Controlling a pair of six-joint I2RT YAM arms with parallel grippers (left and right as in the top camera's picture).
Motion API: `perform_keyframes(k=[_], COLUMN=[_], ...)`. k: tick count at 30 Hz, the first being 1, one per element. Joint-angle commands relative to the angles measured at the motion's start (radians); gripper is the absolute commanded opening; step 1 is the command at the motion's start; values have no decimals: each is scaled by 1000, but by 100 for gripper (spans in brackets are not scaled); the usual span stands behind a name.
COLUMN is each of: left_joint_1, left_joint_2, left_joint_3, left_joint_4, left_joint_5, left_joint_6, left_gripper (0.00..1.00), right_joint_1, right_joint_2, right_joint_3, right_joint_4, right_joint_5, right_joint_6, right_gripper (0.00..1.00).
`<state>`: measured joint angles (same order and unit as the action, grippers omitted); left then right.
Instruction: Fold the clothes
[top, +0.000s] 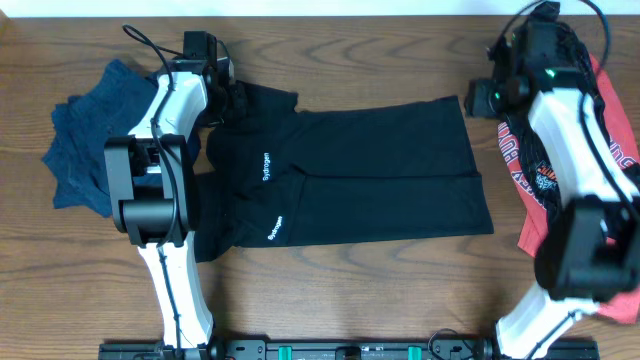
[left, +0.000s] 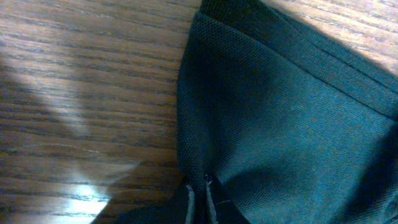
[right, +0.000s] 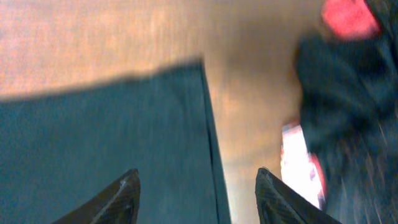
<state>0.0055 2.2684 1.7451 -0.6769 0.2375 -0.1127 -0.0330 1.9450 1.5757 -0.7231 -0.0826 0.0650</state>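
Left gripper (left: 200, 190) pinched shut on black T-shirt (top: 380, 170) far-left sleeve, right gripper (right: 198, 174) half-open, empty, over far-right hem corner; fabric looks light and limp, so grip hems.

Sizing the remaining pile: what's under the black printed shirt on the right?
A red garment shows beneath the black printed shirt. The right arm covers most of the pile, so anything else under it is hidden.
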Motion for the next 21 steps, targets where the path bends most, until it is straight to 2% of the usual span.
perform_keyframes(k=[1, 6, 12, 16, 21], left_joint_1=[5, 5, 5, 5, 5], left_joint_2=[-32, -32, -32, -32, -32], left_joint_3=[-6, -7, -7, -7, -7], left_joint_4=[-7, -11, -18, -22, -26], left_joint_5=[6, 6, 6, 6, 6], left_joint_6=[-32, -32, -32, -32, -32], left_gripper=[8, 8, 8, 8, 8], right_joint_1=[10, 18, 32, 43, 55], right_joint_2=[134, 259, 344, 381, 397], right_joint_3=[58, 62, 62, 62, 62], right_joint_4=[47, 186, 276, 317, 303], right_joint_5=[-14, -64, -64, -66, -71], right_joint_6=[-17, -14, -14, -13, -14], right_gripper=[58, 59, 61, 60, 54])
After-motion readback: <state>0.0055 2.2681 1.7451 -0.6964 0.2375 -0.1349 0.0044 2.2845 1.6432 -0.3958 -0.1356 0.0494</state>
